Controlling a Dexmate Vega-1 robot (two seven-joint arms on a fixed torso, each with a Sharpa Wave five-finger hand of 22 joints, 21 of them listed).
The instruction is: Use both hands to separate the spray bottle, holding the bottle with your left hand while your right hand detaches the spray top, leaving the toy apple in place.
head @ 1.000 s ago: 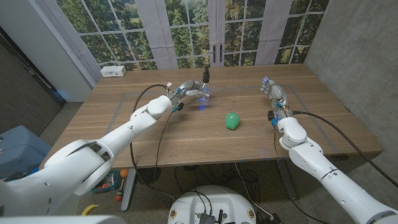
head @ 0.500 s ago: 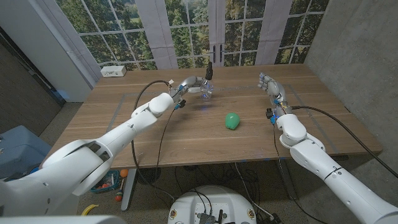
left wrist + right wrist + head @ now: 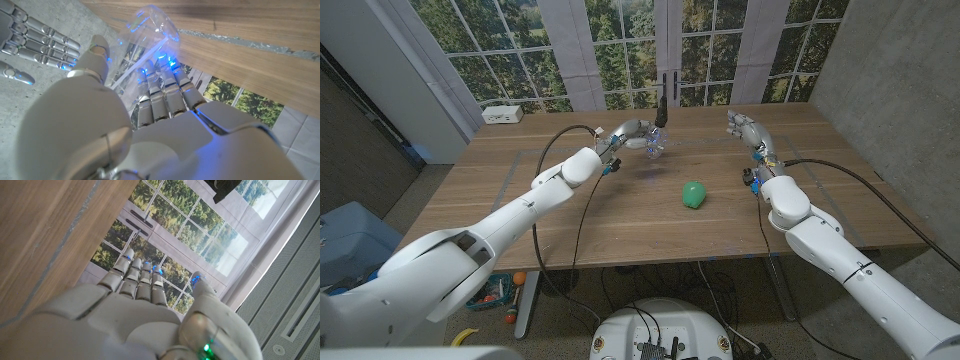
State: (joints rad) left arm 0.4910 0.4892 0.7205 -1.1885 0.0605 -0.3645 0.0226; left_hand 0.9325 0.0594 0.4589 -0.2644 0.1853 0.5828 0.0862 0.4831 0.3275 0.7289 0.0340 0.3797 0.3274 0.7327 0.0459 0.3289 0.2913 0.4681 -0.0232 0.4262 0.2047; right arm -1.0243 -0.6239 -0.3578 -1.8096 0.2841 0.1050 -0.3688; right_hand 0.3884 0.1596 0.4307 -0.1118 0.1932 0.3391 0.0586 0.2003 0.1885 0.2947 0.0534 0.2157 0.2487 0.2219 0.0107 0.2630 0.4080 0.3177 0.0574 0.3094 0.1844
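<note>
Left hand (image 3: 632, 133) grips the clear spray bottle (image 3: 654, 146), fingers wrapped round the body; the left wrist view shows the fingers (image 3: 161, 95) curled on the clear plastic. Over the last second the bottle has come up off the desk (image 3: 620, 215) and now hangs in the air above the far-middle part, black spray top (image 3: 661, 110) pointing up and still attached.

Right hand (image 3: 744, 130) is empty, fingers apart and extended. It has lifted and drifted toward the far edge and slightly inward, but it's still well apart from the bottle. The left wrist view catches it off to one side of the bottle, fingers straight.

Toy apple (image 3: 693, 194) sits mid-desk, nearer than both hands, untouched and in the same spot across all three head frames.

Read: hold step is done, left side is set. Detach step not started. My guess is the right hand needs to close the gap across the far side and get onto the spray top. The transit path runs beyond the apple, so low risk of knocking it. Main risk I see is the bottle twisting in the left grip once the top gets pulled or turned.
</note>
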